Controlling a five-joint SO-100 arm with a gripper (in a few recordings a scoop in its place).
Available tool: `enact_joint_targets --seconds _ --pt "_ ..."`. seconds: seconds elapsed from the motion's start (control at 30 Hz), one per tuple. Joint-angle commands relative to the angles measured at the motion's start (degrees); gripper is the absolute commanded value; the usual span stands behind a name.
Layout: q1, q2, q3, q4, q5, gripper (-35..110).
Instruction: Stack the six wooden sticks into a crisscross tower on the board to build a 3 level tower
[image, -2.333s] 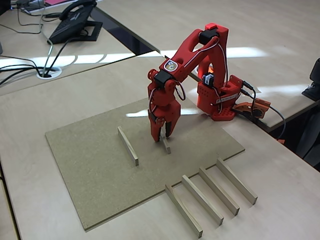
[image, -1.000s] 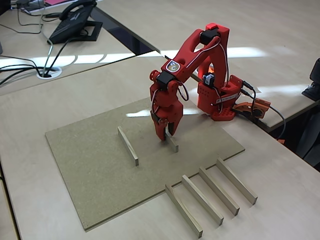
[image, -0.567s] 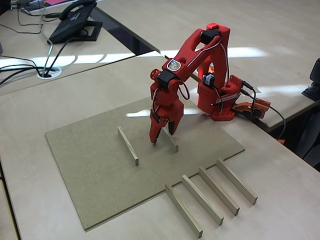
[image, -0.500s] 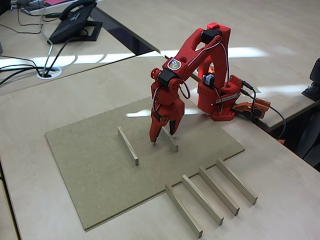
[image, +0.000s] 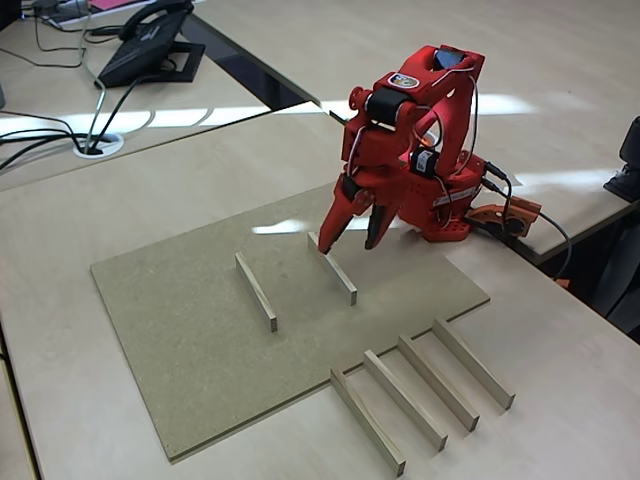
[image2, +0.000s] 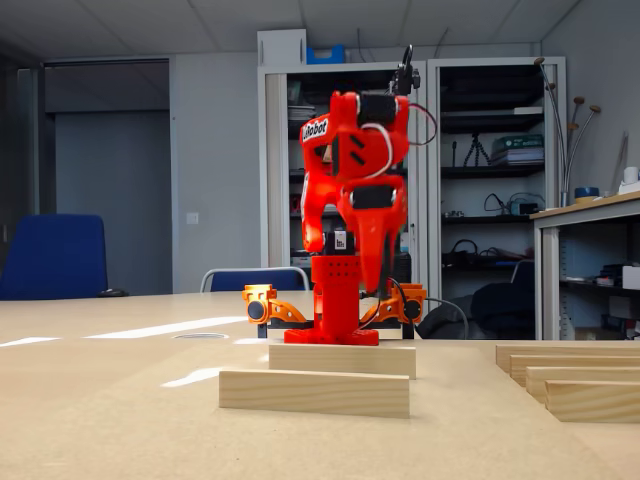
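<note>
Right now my fingers hang spread apart and hold nothing, lifted above the far end of one stick without touching it; one tip points down toward that end, the other hangs closer to my red base. Seen from the low fixed view, my arm is folded up tall over the base and the fingers hang in front of it, well above the wood. Two of the six wooden sticks stand on their narrow long edges on the board, roughly parallel and apart from each other: one further left in the high fixed view, the other just below my fingers. In the low view these two show as pale bars, the nearer one in front and the farther one behind it. The other four sticks lie side by side on the pale bench off the board's right edge, none crossing another; their ends appear at the right of the low view. No stick rests on top of another, so there is no crossing layer on the board.
</note>
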Motion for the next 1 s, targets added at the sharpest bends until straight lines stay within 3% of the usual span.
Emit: enact_joint_targets --seconds 0.0,0.2,0.37,0.57,0.7,0.97 --pt "-6.33 7.91 1.67 -4.75 7.65 5" --pt "-15.47 13.27 6.42 -11.69 16.35 0" --pt "-19.07 11.34 6.15 -13.80 17.67 0" --pt "-25.84 0.00 -2.72 -8.09 37.88 0" --pt "-29.27 -7.21 -8.79 -14.94 29.79 0" --pt "-33.49 -25.05 -25.14 -13.36 20.83 3"
